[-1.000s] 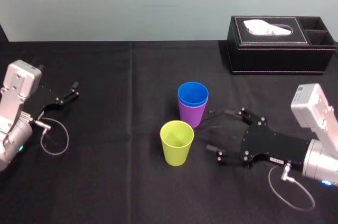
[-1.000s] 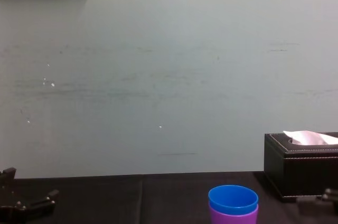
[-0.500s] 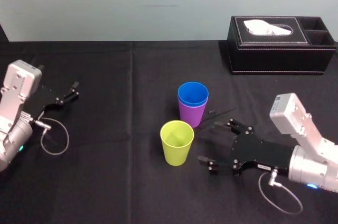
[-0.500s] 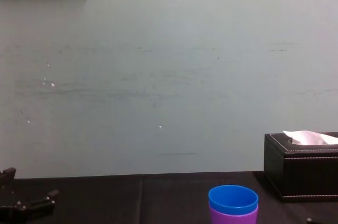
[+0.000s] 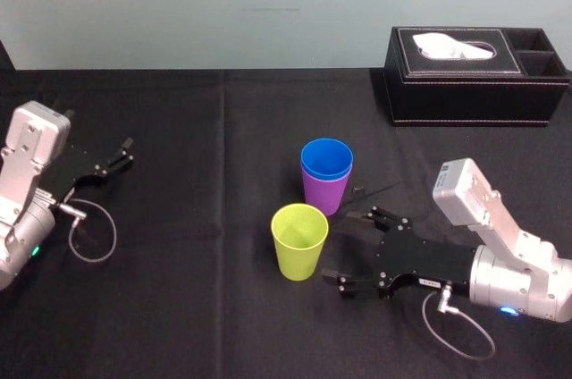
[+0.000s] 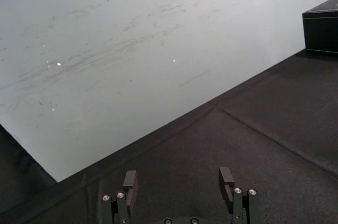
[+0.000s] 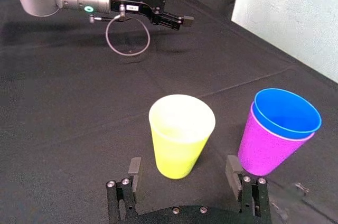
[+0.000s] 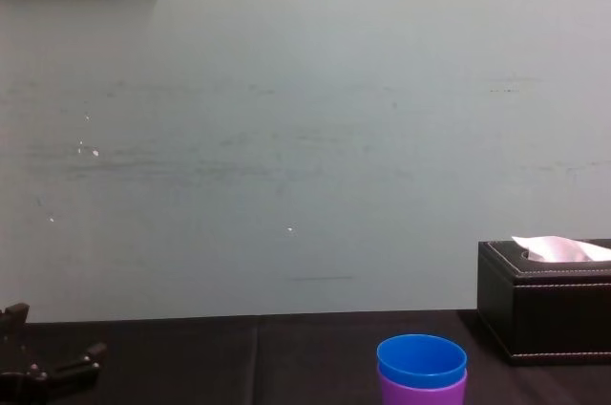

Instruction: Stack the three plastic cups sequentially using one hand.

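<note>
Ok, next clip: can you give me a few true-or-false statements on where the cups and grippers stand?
1. The blue cup sits nested in the purple cup. True.
2. The right gripper is shut on the yellow-green cup. False: it is open, just short of that cup.
3. The yellow-green cup lies on its side. False: it stands upright.
4. The left gripper is parked far to the left of the cups. True.
</note>
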